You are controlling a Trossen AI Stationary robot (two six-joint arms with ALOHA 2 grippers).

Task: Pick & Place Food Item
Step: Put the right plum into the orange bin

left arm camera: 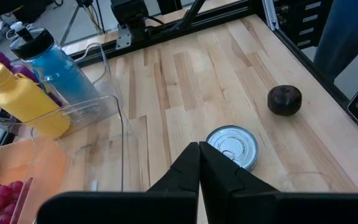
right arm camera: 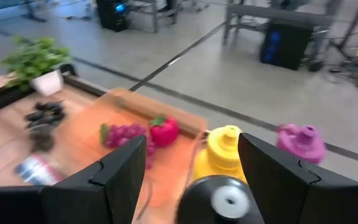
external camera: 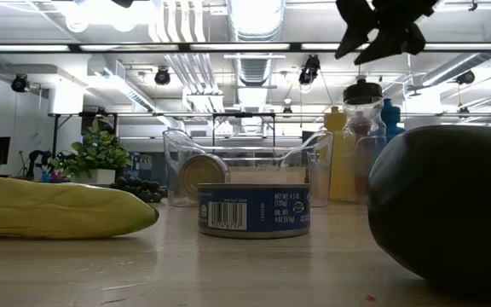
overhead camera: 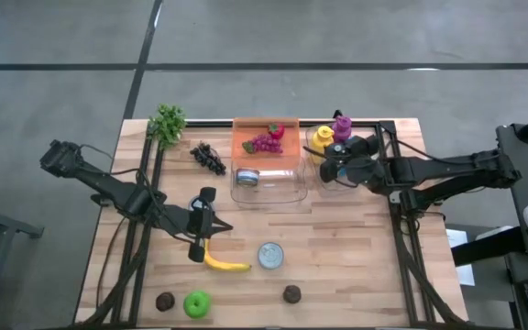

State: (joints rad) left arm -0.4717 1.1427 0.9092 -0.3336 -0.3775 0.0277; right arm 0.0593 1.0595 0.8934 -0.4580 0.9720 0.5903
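Note:
My right gripper (overhead camera: 324, 166) hangs open over the clear bin of bottles (overhead camera: 339, 186) at the far right. Its fingers (right arm camera: 122, 180) stand on either side of the black cap (right arm camera: 221, 198) of a blue bottle (left arm camera: 59, 70). In the low view the gripper (external camera: 380, 36) is clear above that cap (external camera: 364, 89). A yellow bottle (right arm camera: 224, 152) and a purple one (right arm camera: 300, 140) stand in the same bin. My left gripper (overhead camera: 220, 226) is shut with nothing between its fingers (left arm camera: 199, 149), above the table just beyond a banana (overhead camera: 225, 264) and left of a tin can (overhead camera: 270, 256).
An orange tray (overhead camera: 246, 137) holds purple grapes (overhead camera: 265, 143) and a strawberry (overhead camera: 275, 132). In front of it a clear bin (overhead camera: 287, 188) holds a can (overhead camera: 247, 177). Dark grapes (overhead camera: 207, 157), a potted plant (overhead camera: 167, 123), a green apple (overhead camera: 196, 303) and two dark round fruits (overhead camera: 291, 294) (overhead camera: 164, 301) lie about.

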